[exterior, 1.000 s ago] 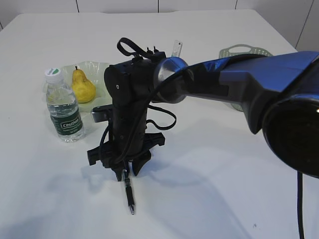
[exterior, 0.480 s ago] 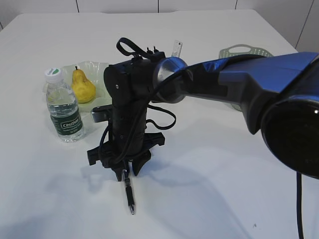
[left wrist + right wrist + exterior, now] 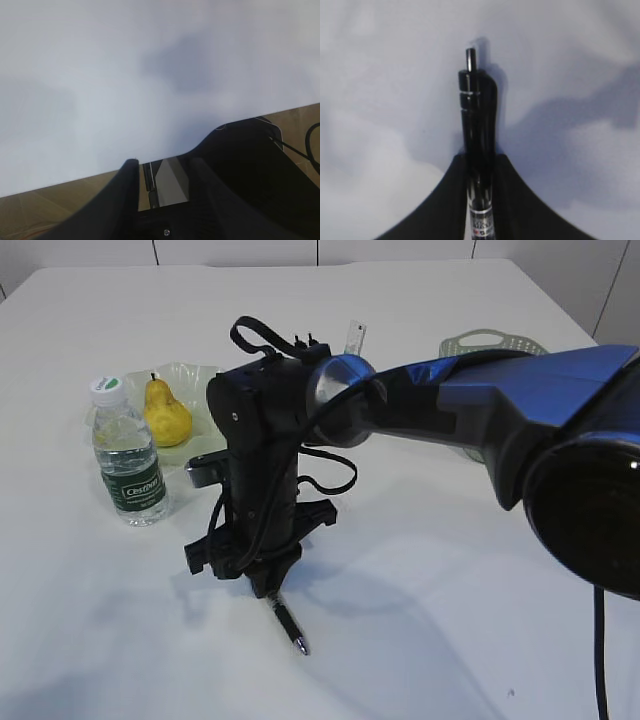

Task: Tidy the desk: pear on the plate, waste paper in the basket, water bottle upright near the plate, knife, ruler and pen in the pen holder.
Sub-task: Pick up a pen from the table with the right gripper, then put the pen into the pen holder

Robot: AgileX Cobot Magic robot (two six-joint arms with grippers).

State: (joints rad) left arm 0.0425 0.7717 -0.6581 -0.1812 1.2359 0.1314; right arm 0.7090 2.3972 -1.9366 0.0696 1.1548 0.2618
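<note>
The right gripper point(image 3: 268, 580) now clamps the pen point(image 3: 289, 623), where a second ago its jaws stood open around it. The pen, which earlier lay pointing almost straight toward the camera, now slants toward the lower right, and its tip sits farther right on the desk point(image 3: 420, 640). The wrist has shifted slightly right with it. In the right wrist view the pen point(image 3: 479, 145) sits pinched between the two fingers point(image 3: 515, 200).
</note>
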